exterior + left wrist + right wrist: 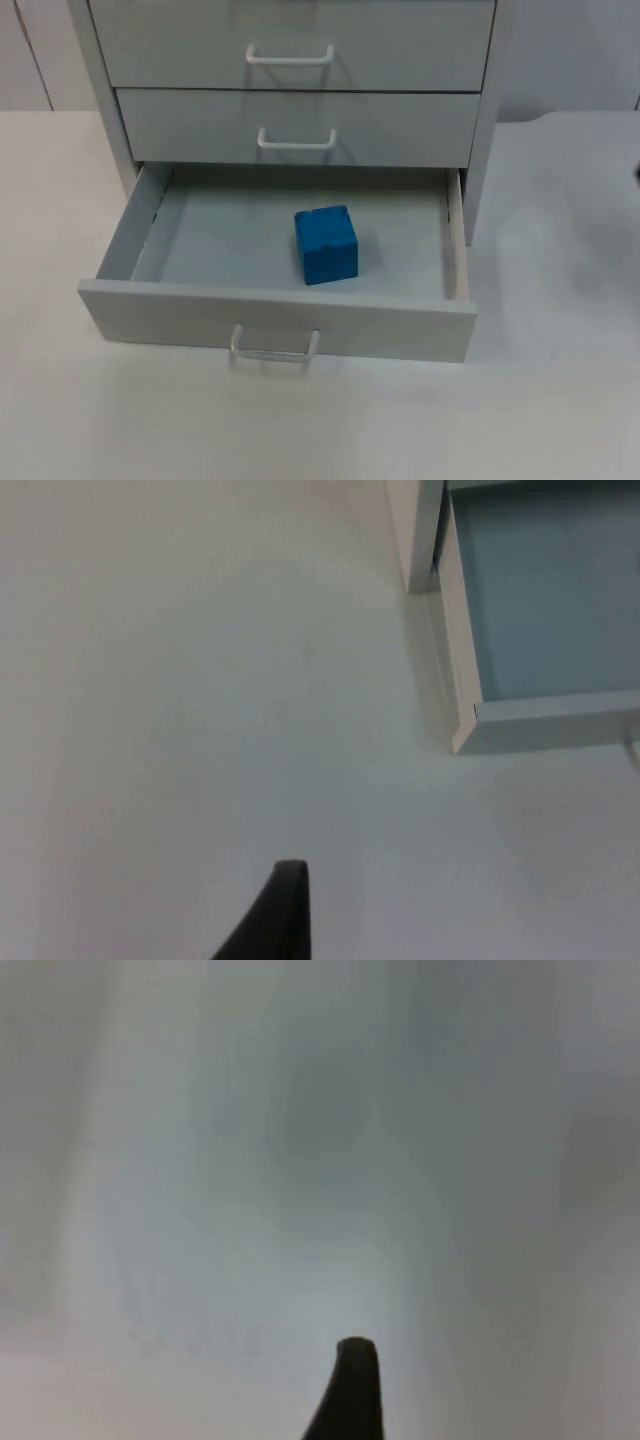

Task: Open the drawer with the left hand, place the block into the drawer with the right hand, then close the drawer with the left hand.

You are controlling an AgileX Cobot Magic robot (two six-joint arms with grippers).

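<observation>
Closest to the top camera is the open drawer's front panel [275,322] with its white handle [274,346], pulled well out from the cabinet [300,60]. And there's the blue block [325,244], sitting on the drawer floor, a little right of the middle, touching no wall. So the placing looks done; by my reckoning, closing is what's left, and that's my left arm's job.

My left gripper [268,915] hangs over bare table [200,680], and beyond it and off to the side I see the drawer's near corner [468,725] and its grey-blue inside. One black fingertip is all I get, so I cannot tell whether those fingers are apart or together. My right gripper [350,1390] is off over blank white surface, moving; same story, one fingertip, state unknown.

How to close well: bring the left gripper across to the front panel, meet it near the handle at the middle, not at that corner, so the drawer runs straight on its rails. Push steadily and level; a jolt might slide the block. The two upper drawers are shut, nothing to snag.
</observation>
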